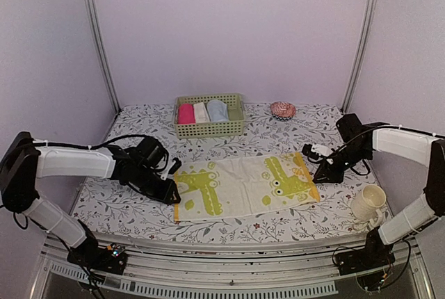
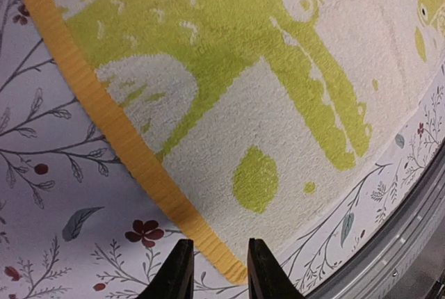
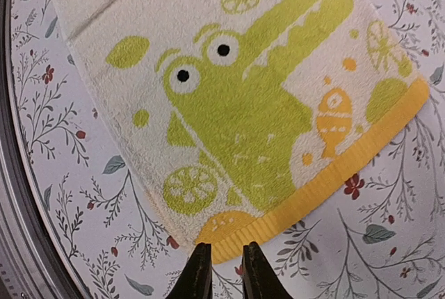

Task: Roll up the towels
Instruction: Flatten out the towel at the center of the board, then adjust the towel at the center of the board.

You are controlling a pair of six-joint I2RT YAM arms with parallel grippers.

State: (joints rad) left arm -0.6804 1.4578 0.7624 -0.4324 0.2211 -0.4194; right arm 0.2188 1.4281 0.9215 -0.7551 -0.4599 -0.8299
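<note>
The yellow-green towel with pale ground and printed crocodile shapes (image 1: 243, 186) lies spread flat in the middle of the table (image 1: 125, 205), which is covered in a white cloth printed with grey twigs and small red flowers. The towel's long sides run left to right and a yellow band edges each short end. The left claw (image 1: 170, 193) sits low at the towel's near-left corner. In the left wrist view its two black fingers (image 2: 182, 271) stand only narrowly parted, and the tip of the towel's (image 2: 278, 104) yellow border reaches into the gap of the left claw (image 2: 219, 245). Nothing is visibly pinched, and I cannot tell whether the fingers touch the cloth. The right claw (image 1: 321, 174) is above the towel's right end. In its wrist view the right claw (image 3: 226, 247) also shows a slim gap between its fingers (image 3: 201, 271). It holds nothing, and the near corner of the towel (image 3: 229, 104) lies just ahead of the tips, its band flat on the table. The plain light blue towel (image 1: 217, 111) is already a roll. It stands in the green slotted plastic basket (image 1: 208, 131) at the back of the table, beside a cream-white roll (image 1: 201, 112) and a pink roll (image 1: 185, 113). A round red-and-white patterned object (image 1: 283, 110) sits to the right of the basket. A cream mug (image 1: 368, 204) stands near the right arm, well apart from the towel.
</note>
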